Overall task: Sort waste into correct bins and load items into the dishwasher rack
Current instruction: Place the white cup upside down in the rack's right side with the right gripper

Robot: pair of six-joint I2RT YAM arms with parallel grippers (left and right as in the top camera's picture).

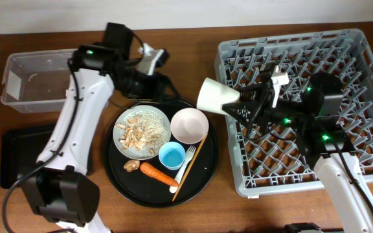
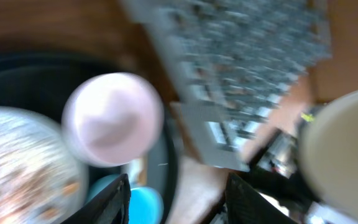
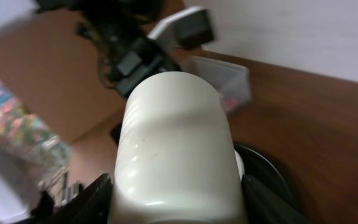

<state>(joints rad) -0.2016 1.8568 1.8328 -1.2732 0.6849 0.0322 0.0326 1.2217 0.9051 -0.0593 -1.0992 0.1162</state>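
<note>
At the far left we see a clear tub (image 1: 34,81) near the back of the table, and in front of it a shallow black tray (image 1: 15,155); what either one holds we cannot make out. The left arm reaches up past them, and its left gripper (image 2: 178,190) hangs over the far rim of the round black tray (image 1: 209,165). In the blurred wrist view its two fingers (image 2: 114,199) stand apart with nothing between them, so we read it as open and empty.

On the round tray, the plate (image 1: 123,124) sits at the left with beige rice scraps (image 1: 141,131) spread over it. Just right of the plate is the pink bowl (image 1: 189,125), upright, and in front of both stands the small blue cup (image 1: 171,155). A brown lump (image 1: 131,166) and the carrot (image 1: 158,173) lie on the tray floor by the near rim. The white fork (image 1: 185,169) and the chopstick (image 1: 192,163) lie side by side, slanting to the right of the blue cup.

Further right, the cream cup (image 1: 215,96) is up in the air, tipped on its side just beside the rack's left edge. The right gripper (image 1: 237,107) is closed around it, one finger on either side. The grey rack (image 1: 361,71) fills the right of the table, and the right arm stretches across it.
</note>
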